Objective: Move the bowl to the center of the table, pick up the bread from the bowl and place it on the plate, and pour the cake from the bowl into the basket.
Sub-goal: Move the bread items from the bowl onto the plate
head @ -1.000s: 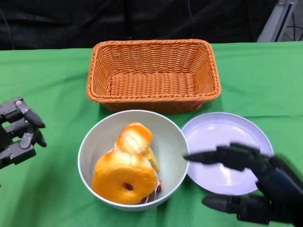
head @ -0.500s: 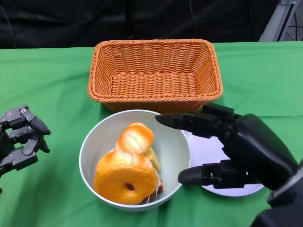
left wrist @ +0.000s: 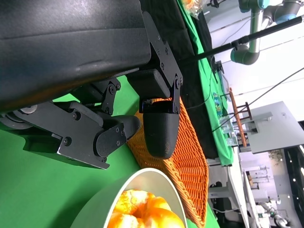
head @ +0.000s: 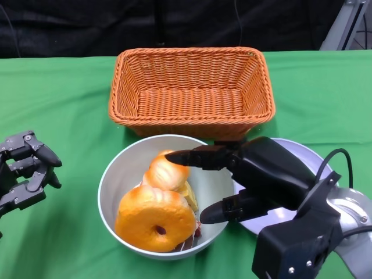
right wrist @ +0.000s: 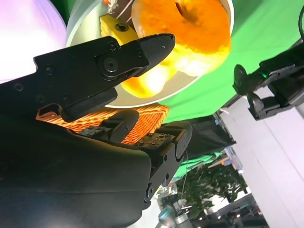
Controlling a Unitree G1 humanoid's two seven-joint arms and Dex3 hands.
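Green cloth covers the table [head: 64, 93]. At the near left edge the left hand [head: 23, 168] hovers over the cloth with its fingers loosely curled and apart, holding nothing. Right of it, near the middle, sits the pale bowl [head: 116, 174]; inside lie a ring-shaped orange bread [head: 154, 218], a smaller ridged orange bun [head: 167, 172] behind it, and a yellow cake piece [head: 187, 195] tucked between them. Just beyond the bowl stands the wicker basket [head: 192, 90]. The right hand [head: 232, 180] reaches over the bowl's right rim, fingers spread above the bun, thumb lower; whether a fingertip touches the bun is unclear. Beneath it lies the lilac plate [head: 305, 154].
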